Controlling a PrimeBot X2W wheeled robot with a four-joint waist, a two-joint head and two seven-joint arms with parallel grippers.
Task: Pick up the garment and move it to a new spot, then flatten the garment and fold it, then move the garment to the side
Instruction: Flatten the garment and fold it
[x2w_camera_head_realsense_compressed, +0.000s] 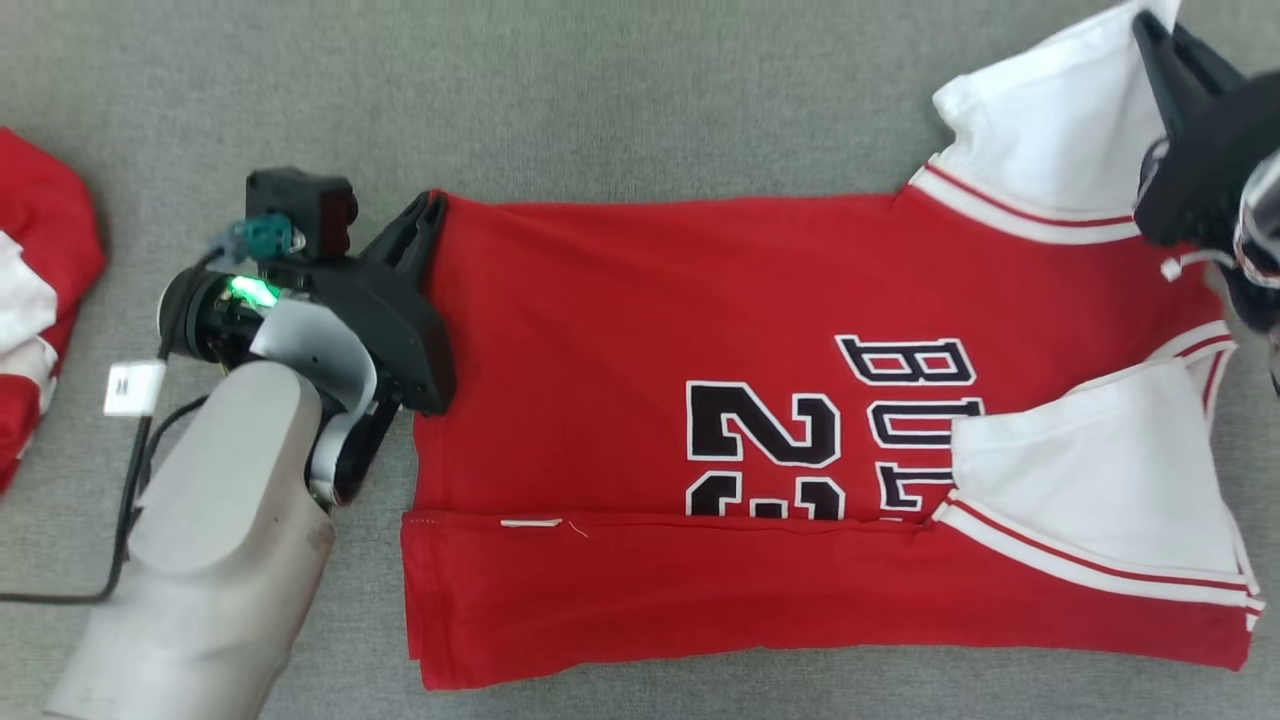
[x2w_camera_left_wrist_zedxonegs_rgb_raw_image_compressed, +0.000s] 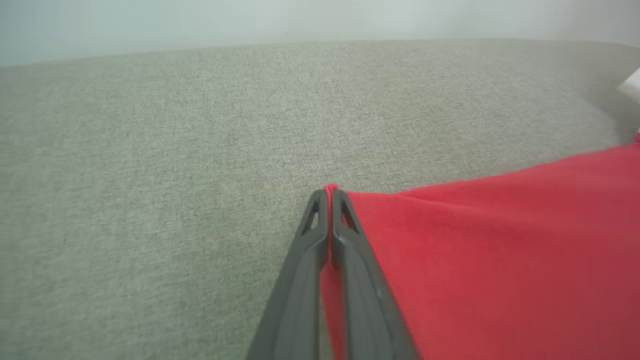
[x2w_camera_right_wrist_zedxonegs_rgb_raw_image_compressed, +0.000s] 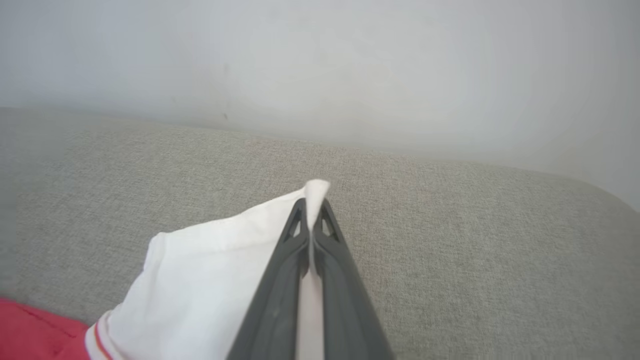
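Note:
The garment (x2w_camera_head_realsense_compressed: 640, 320) is a red basketball jersey with white sleeves and black lettering, spread across the grey surface, its near edge folded over. My left gripper (x2w_camera_head_realsense_compressed: 432, 205) is shut on the garment's far left corner; in the left wrist view red cloth (x2w_camera_left_wrist_zedxonegs_rgb_raw_image_compressed: 475, 240) is pinched between the closed fingers (x2w_camera_left_wrist_zedxonegs_rgb_raw_image_compressed: 327, 197). My right gripper (x2w_camera_head_realsense_compressed: 1150, 30) at the upper right is shut on the far white sleeve (x2w_camera_head_realsense_compressed: 1050, 130); in the right wrist view the white sleeve (x2w_camera_right_wrist_zedxonegs_rgb_raw_image_compressed: 200, 280) runs up between its closed fingertips (x2w_camera_right_wrist_zedxonegs_rgb_raw_image_compressed: 312, 205).
Another red and white cloth (x2w_camera_head_realsense_compressed: 40, 290) lies at the left edge. The grey fabric surface (x2w_camera_head_realsense_compressed: 600, 90) stretches beyond the garment to a pale wall (x2w_camera_right_wrist_zedxonegs_rgb_raw_image_compressed: 320, 65).

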